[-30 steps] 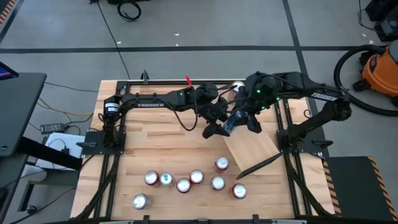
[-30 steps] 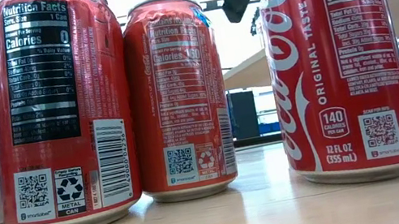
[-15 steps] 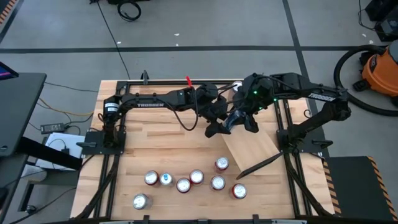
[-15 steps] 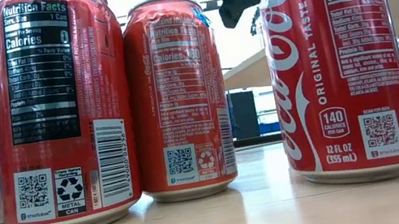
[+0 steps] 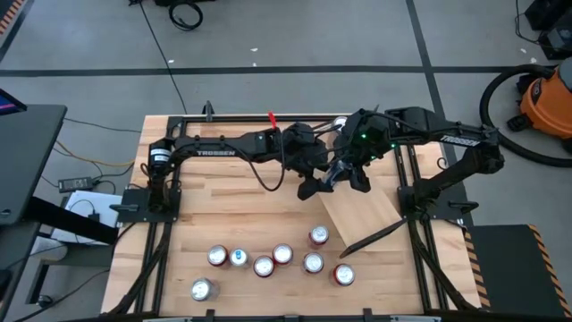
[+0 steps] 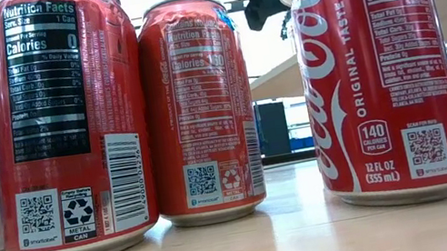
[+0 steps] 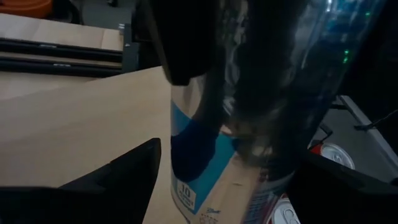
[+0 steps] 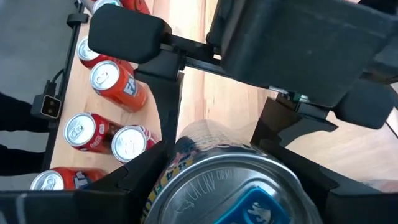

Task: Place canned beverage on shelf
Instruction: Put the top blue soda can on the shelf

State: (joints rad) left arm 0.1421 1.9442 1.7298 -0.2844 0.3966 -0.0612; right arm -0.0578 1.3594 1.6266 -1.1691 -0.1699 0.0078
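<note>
So the thing that's changed: the left gripper is spread noticeably wider than it was a second ago, and its fingers are now seen standing clear on either side of the blue-and-silver can instead of pinching it. Meanwhile the right gripper is kept clamped tight on that same can, same as a second back. In the high view the two arms are found nudged only slightly from where they were, and nothing else on the table is shifted.

What's meant by that, probably: a handover is being finished. The can is let go by the left side and is now carried by the right alone, so the placing itself is likely left to the right arm. The can is held up in the air over the far middle of the tabletop, just beside the far corner of the shelf and not yet set on it. The shelf is laid at an angle on the right part of the table with a can standing at its far end.

Counted up:
- 1 can in the grip
- 8 cans grouped on the near half of the table, mostly red, so 10 in all with the one on the shelf
- 1 shelf
- 2 arms, both at work over the can
</note>
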